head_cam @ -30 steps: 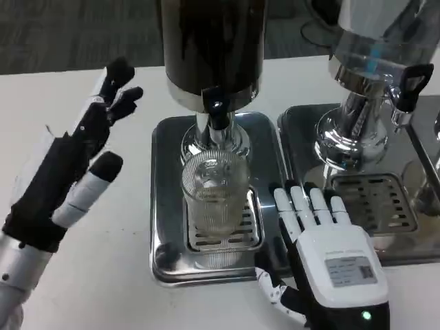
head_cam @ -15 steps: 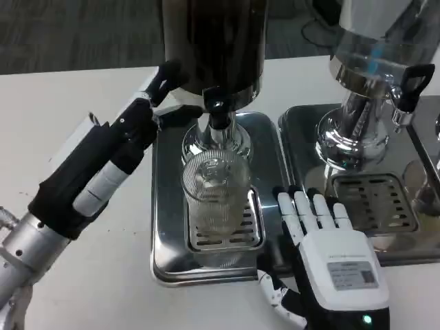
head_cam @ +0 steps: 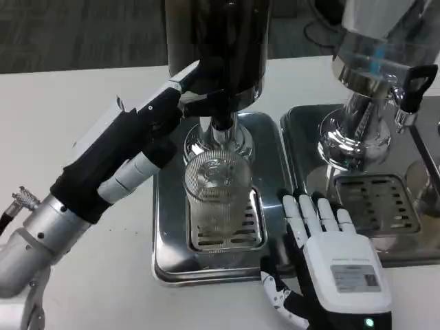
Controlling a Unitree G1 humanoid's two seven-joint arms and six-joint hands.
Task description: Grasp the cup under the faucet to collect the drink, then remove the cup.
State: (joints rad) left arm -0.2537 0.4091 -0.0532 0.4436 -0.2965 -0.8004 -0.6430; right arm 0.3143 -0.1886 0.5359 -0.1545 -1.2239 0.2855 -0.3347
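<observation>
**Second dispenser on the right**

A second drink dispenser [head_cam: 375, 89] stands on the white table [head_cam: 62, 117]. Its clear vessel sits on a shiny chrome pedestal, and a black-handled tap [head_cam: 410, 86] sticks out on its right side. Under it lies a steel drip tray [head_cam: 302, 137], with a slotted grate [head_cam: 375, 203] set in the tray in front of the pedestal. Dark grey carpet [head_cam: 75, 31] shows beyond the table's far edge, behind the dispenser.

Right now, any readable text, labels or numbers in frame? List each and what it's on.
None legible.
Label on the back of the right hand: grey panel with lines of print, too blurred to read.
Left hand, cup, dark dispenser, clear dispenser: no text visible.
</observation>
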